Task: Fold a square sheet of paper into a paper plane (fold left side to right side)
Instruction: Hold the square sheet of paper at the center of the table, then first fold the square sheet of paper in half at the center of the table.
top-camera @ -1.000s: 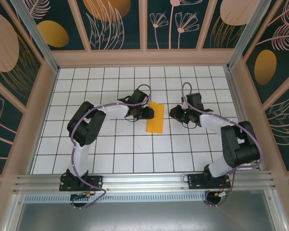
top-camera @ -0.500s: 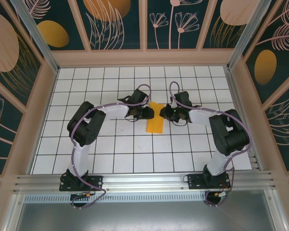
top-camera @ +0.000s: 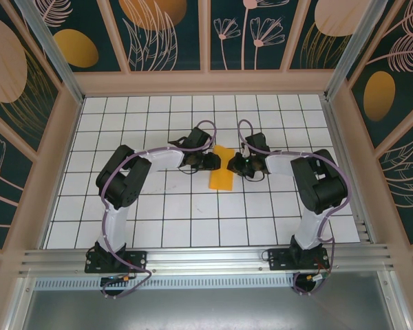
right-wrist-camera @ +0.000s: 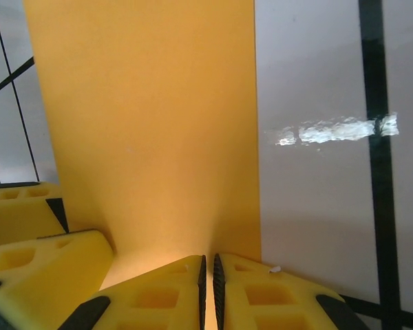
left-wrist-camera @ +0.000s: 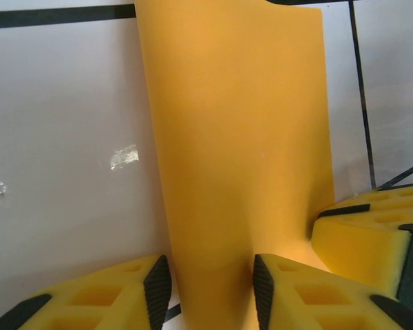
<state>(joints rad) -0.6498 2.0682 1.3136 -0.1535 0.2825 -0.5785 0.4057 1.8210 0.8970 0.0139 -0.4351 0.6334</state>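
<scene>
near edge of orange paper (right-wrist-camera: pixel 144 117) hidden beneath slightly open right gripper (right-wrist-camera: pixel 206 265).

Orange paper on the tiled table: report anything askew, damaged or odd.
No tear or damage. The folded orange paper strip lies slightly tilted against the black grid lines of the white tiled table, and it bows upward near the left gripper.

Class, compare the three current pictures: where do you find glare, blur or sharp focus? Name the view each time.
Left wrist view: the orange paper blurs near the lens, and the table carries small glare patches. Right wrist view: a brighter glare streak on the table beside the paper. Top external view: sharp and evenly lit.
</scene>
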